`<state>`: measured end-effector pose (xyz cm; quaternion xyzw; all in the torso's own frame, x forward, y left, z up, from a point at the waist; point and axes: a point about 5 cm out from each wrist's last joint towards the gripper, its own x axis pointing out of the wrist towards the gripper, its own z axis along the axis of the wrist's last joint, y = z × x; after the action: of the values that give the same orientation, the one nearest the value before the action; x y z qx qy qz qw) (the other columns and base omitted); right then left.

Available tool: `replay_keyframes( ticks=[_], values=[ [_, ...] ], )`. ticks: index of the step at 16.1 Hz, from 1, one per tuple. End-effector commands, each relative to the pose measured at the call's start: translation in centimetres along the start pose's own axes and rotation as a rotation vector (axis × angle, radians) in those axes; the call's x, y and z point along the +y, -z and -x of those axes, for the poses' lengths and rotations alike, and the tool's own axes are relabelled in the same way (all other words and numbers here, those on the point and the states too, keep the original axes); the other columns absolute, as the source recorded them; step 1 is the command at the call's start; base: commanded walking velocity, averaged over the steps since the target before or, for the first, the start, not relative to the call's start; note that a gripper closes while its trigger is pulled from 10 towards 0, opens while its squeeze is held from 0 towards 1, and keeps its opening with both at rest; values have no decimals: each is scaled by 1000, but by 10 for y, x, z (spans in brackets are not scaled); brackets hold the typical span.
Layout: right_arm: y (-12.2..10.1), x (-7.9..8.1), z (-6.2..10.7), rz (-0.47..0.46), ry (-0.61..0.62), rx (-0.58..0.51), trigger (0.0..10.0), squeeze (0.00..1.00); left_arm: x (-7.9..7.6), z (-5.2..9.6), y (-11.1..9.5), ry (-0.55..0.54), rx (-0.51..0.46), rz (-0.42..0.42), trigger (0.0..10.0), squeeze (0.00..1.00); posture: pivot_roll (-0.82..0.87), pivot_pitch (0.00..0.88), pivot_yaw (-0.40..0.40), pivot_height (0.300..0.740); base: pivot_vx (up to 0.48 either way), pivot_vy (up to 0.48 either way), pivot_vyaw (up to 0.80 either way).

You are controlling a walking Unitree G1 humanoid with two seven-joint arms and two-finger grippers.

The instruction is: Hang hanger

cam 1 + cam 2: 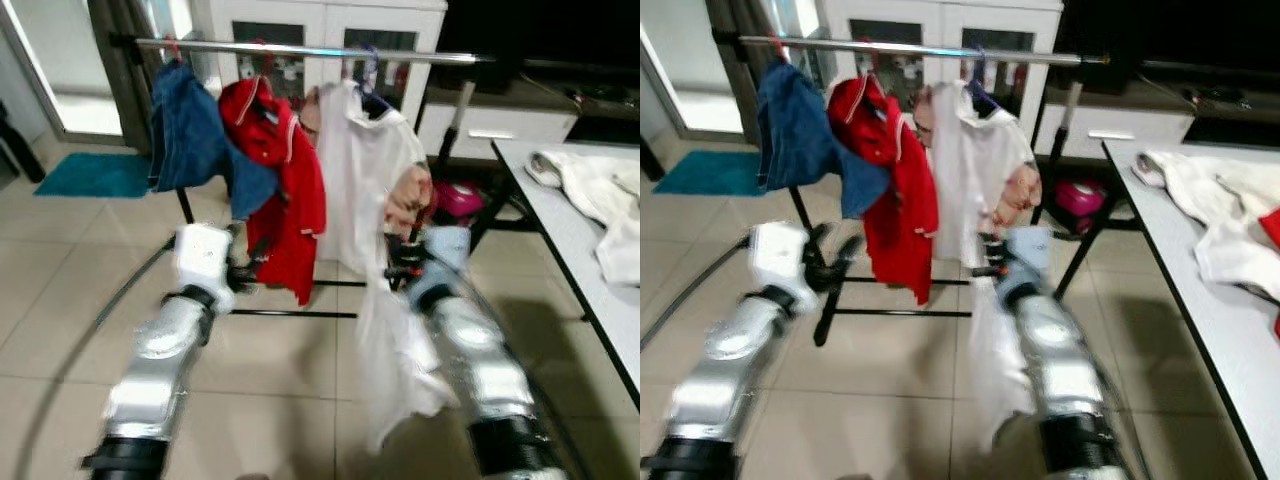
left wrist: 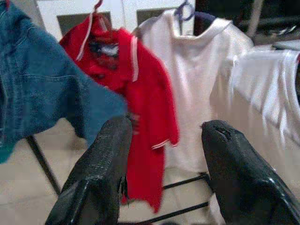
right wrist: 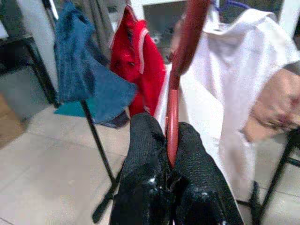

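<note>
A clothes rack's metal rail (image 1: 300,50) carries a blue denim garment (image 1: 190,140), a red jacket (image 1: 280,180) and a white shirt (image 1: 365,170) on a purple hanger. My right gripper (image 1: 405,262) is below the white shirt, shut on a red hanger (image 3: 176,93) that rises between its fingertips. A white garment (image 1: 395,370) hangs down from that hanger to the left of my right arm. My left gripper (image 1: 245,272) is open at the foot of the red jacket, and its black fingers (image 2: 103,164) hold nothing.
A white table (image 1: 560,250) runs along the right, with pale clothes (image 1: 600,190) heaped on it. A white cabinet (image 1: 320,25) stands behind the rack. A teal mat (image 1: 95,175) lies at the far left, a pink object (image 1: 458,198) under the rack's right end.
</note>
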<state>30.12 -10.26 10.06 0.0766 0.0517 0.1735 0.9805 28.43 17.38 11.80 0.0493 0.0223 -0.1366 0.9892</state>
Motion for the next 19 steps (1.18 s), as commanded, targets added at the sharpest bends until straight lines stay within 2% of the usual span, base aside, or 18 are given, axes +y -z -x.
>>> replay_keyframes(
  ticks=[1,19],
  values=[
    [-9,-11,2,29,26,-35,10000,0,-9,-4,-3,27,-16,7,10000,0,10,0,-8,740,322,0,0],
    [-12,-11,0,32,34,-57,10000,0,-9,-5,-4,37,-21,2,10000,0,12,0,-2,740,327,0,0]
  ],
)
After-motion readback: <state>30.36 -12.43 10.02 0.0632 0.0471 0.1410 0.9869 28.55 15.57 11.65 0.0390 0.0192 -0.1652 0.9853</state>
